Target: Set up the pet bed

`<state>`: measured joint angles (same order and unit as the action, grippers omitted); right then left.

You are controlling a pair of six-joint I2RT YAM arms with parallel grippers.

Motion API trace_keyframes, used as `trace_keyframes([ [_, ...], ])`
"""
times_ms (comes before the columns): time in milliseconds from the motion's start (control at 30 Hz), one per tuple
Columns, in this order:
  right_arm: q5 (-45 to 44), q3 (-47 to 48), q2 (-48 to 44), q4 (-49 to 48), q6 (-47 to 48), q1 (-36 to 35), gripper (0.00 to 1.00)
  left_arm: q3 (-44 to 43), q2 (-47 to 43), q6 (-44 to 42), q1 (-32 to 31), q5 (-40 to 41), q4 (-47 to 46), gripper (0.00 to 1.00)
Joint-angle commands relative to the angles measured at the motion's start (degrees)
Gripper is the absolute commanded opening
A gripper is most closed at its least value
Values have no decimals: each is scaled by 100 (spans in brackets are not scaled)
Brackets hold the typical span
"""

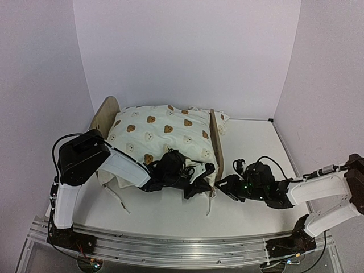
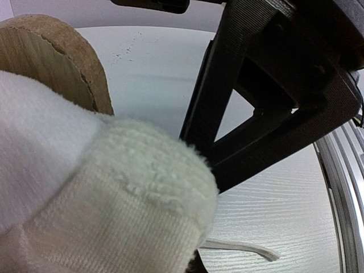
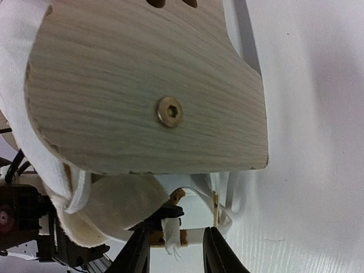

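Observation:
The pet bed's rounded wooden headboard is at the left and its footboard at the right. The cream bear-print bedding covers it, and the striped base is hidden. My left gripper is at the bedding's near right corner. In the left wrist view the bedding hides the tips of the shut jaws, beside a wooden edge. My right gripper is at the footboard's near end. In the right wrist view the footboard fills the frame and the right gripper is open around a white tie.
A bit of bear-print cloth shows beyond the footboard. A loose white tie lies on the white table in front of the bed, and another one shows in the left wrist view. White walls enclose the table. A metal rail runs along the near edge.

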<state>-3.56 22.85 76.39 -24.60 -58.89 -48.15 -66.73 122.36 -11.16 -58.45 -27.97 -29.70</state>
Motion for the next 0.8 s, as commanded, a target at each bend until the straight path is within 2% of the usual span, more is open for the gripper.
trace_keyframes([
  [0, 44, 228, 104, -445, -140, 32, 31, -258, 43, -104, 0, 71, -311, 0],
  [133, 86, 277, 288, -526, -197, 48, 24, -262, 51, -122, -2, 64, -352, 0],
  [300, 239, 282, 357, -570, -228, 106, 2, -262, 43, -117, -3, 78, -351, 0],
  [433, 109, 93, 126, -565, -282, 154, 0, -252, 3, -136, -2, 73, -302, 2],
  [600, 11, 181, -87, -144, -78, 163, 0, 17, -446, -917, 6, -480, 387, 43],
  [700, 174, 375, -31, 125, 37, 165, 0, 270, -822, -1576, 9, -731, 1233, 57],
  [767, 176, 396, -31, 202, 65, 158, 0, 373, -1004, -1420, -7, -760, 1631, 62],
])
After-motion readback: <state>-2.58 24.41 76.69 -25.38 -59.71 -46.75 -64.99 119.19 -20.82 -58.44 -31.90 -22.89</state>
